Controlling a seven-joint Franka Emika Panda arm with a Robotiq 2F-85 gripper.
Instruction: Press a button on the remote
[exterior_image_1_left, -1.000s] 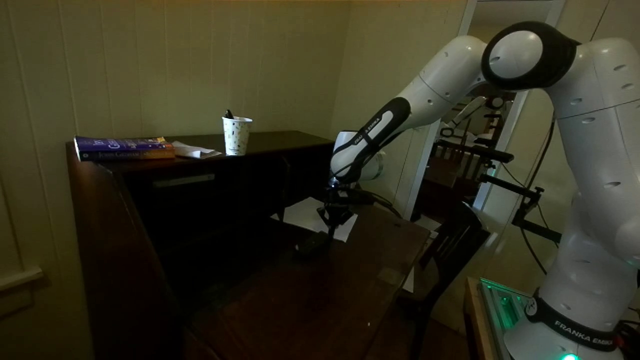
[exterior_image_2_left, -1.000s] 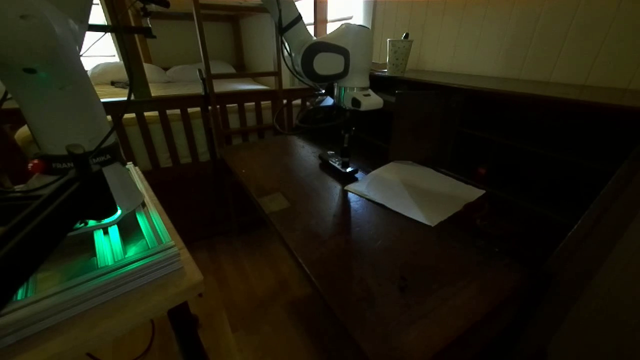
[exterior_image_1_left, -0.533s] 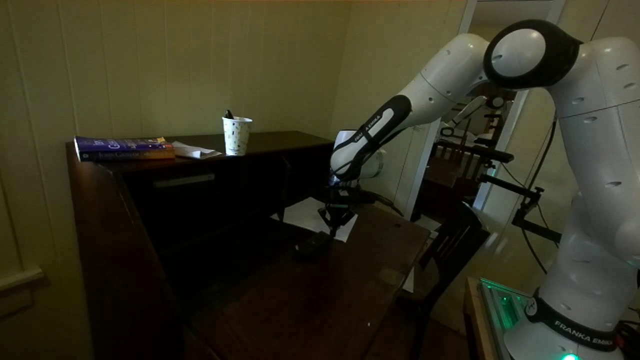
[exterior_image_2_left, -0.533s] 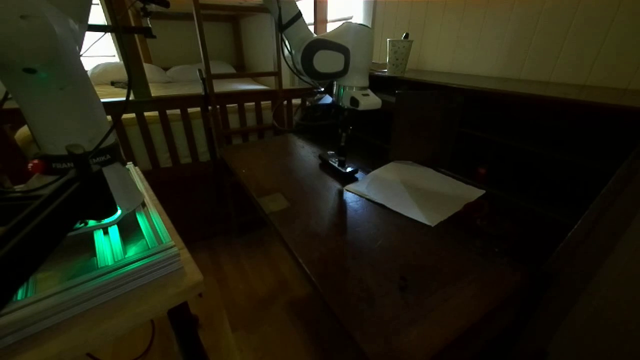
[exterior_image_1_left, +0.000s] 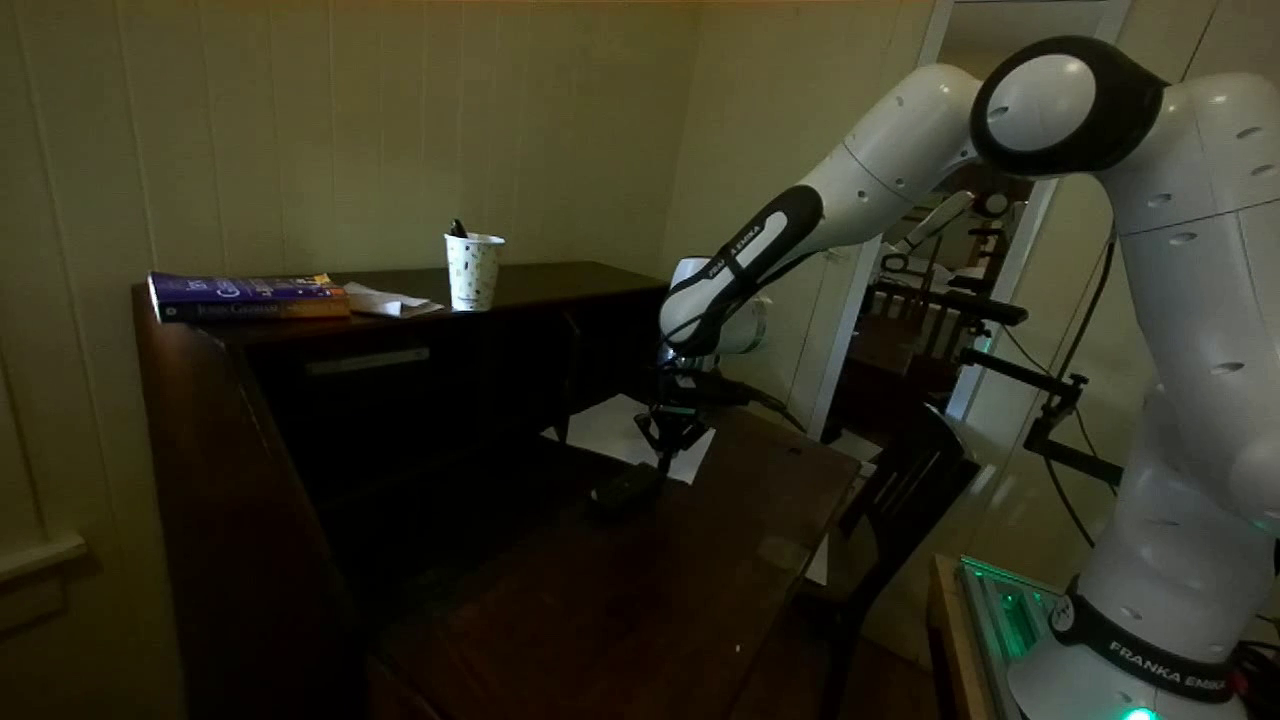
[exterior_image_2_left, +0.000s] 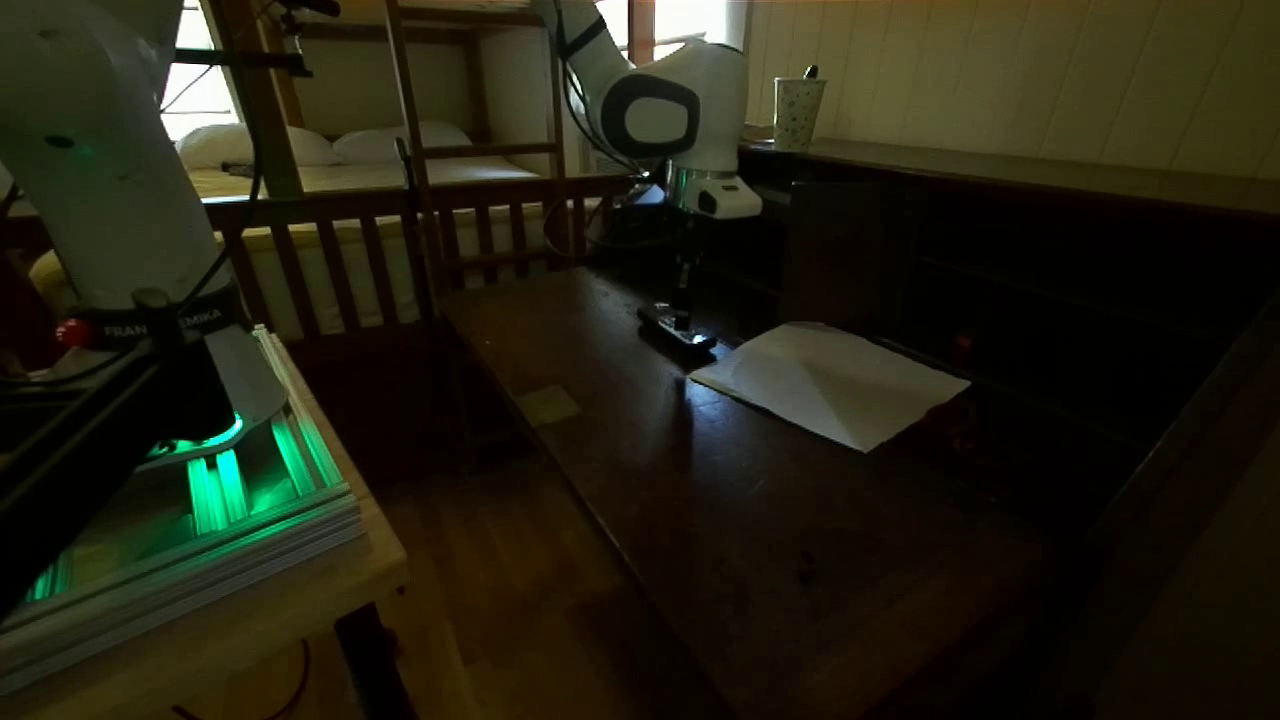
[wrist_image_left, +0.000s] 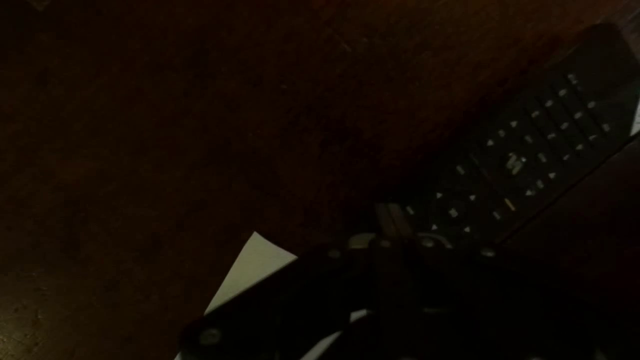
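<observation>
The remote is a black oblong block lying on the dark desk, seen in both exterior views (exterior_image_1_left: 625, 490) (exterior_image_2_left: 662, 322). In the wrist view the remote (wrist_image_left: 525, 150) runs diagonally at the right, its pale button marks facing up; its near end is hidden by the gripper. My gripper (wrist_image_left: 394, 220) is shut and empty, its two fingertips side by side. They appear over the remote's left edge, near the ring of arrow marks. In both exterior views the gripper (exterior_image_1_left: 664, 462) (exterior_image_2_left: 683, 285) points down at the remote; I cannot tell whether it touches.
A white paper sheet (exterior_image_2_left: 840, 385) lies beside the remote on the desk (exterior_image_2_left: 640, 480); its corner shows in the wrist view (wrist_image_left: 252, 272). A hutch with a shelf top rises behind, bearing a cup (exterior_image_1_left: 473, 275) and a book (exterior_image_1_left: 250, 298). A chair (exterior_image_1_left: 905, 485) stands at the desk's front.
The arm and gripper have risen slightly, and the gripper has shifted a little over the remote. The remote and the sheet have not visibly moved.
</observation>
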